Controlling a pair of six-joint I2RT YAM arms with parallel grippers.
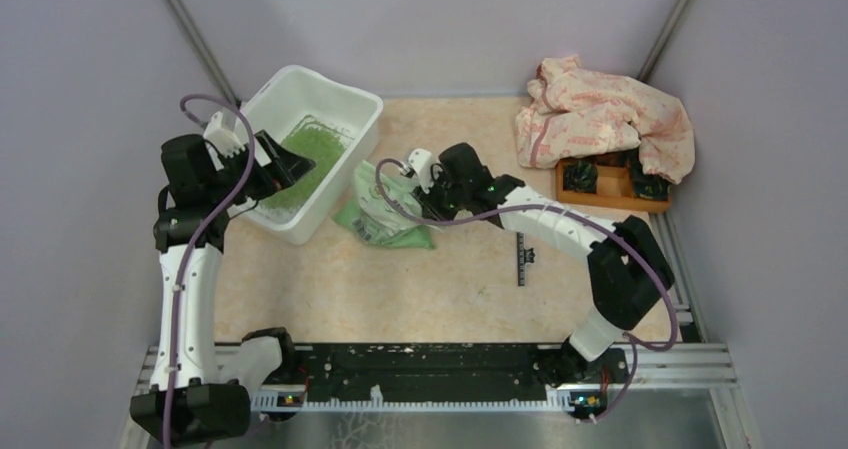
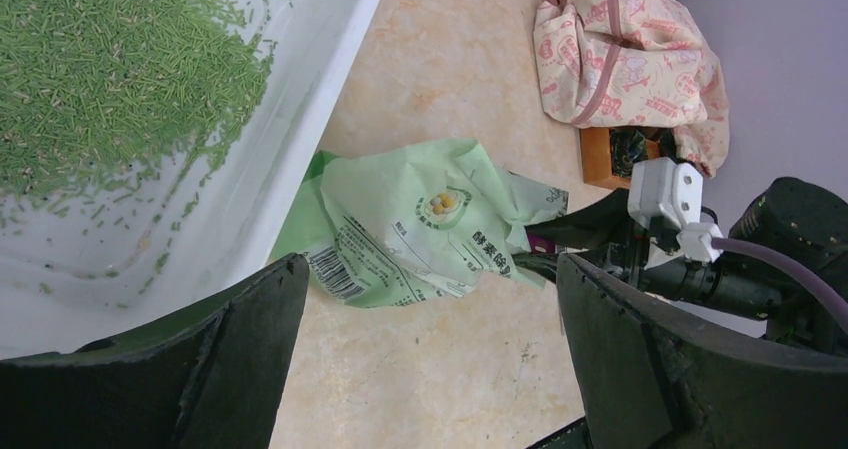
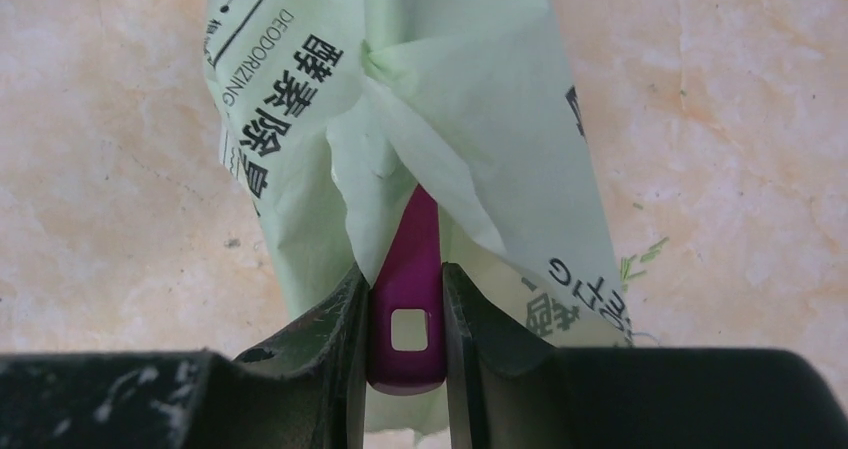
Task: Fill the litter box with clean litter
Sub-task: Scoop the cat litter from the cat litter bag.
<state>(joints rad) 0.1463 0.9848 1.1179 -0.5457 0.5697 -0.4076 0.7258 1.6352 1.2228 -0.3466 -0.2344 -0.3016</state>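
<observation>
The litter box (image 1: 352,97), a white tub, stands at the back left, and its wall (image 2: 290,119) fills the left of the left wrist view. Clean litter (image 1: 310,154) lies in it as a patch of green pellets (image 2: 100,59). My left gripper (image 1: 285,164) hangs open over the tub's near side, with nothing between its fingers (image 2: 430,269). A crumpled light green bag (image 1: 385,214) lies on the table right of the tub. My right gripper (image 3: 405,274) is shut on a magenta handle (image 3: 408,299) that runs up into the bag (image 3: 450,99).
A pink patterned cloth (image 1: 605,114) lies at the back right, draped over part of an orange wooden tray (image 1: 610,184). A small black strip (image 1: 521,259) lies on the table under the right arm. A few stray pellets (image 3: 640,259) lie beside the bag.
</observation>
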